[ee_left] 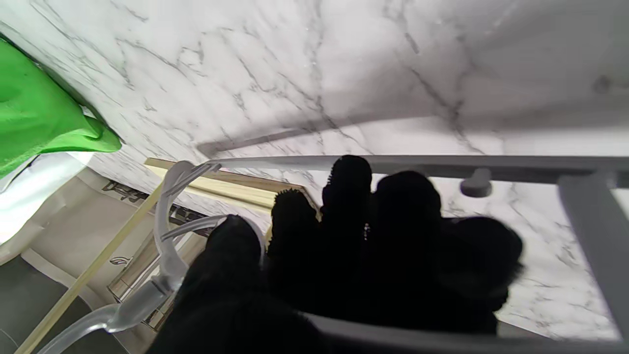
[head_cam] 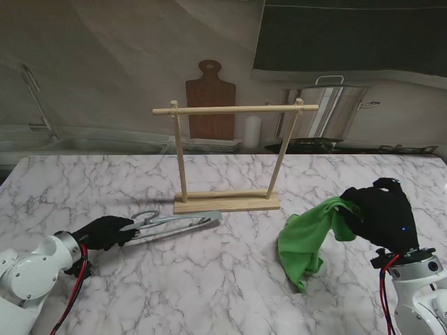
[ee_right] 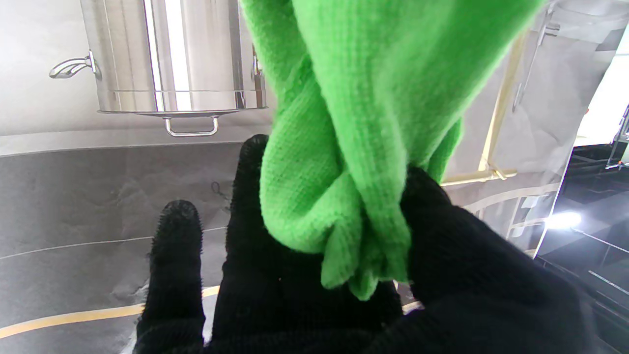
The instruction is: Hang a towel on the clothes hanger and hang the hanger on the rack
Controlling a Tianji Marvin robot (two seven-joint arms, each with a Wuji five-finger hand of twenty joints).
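The left hand [head_cam: 105, 232] grips the grey hanger [head_cam: 174, 222] near the desk's [head_cam: 230, 279] left edge — the right hand [head_cam: 380, 213] holds the green towel [head_cam: 306, 241] bunched, near the right edge; the wooden rack [head_cam: 227, 157] stands mid-desk

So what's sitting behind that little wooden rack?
Behind the rack, past the table's far edge, a brown cutting board stands against the wall beside a white cylinder, with a big steel pot to the right. The rack's bar crosses part of the board.
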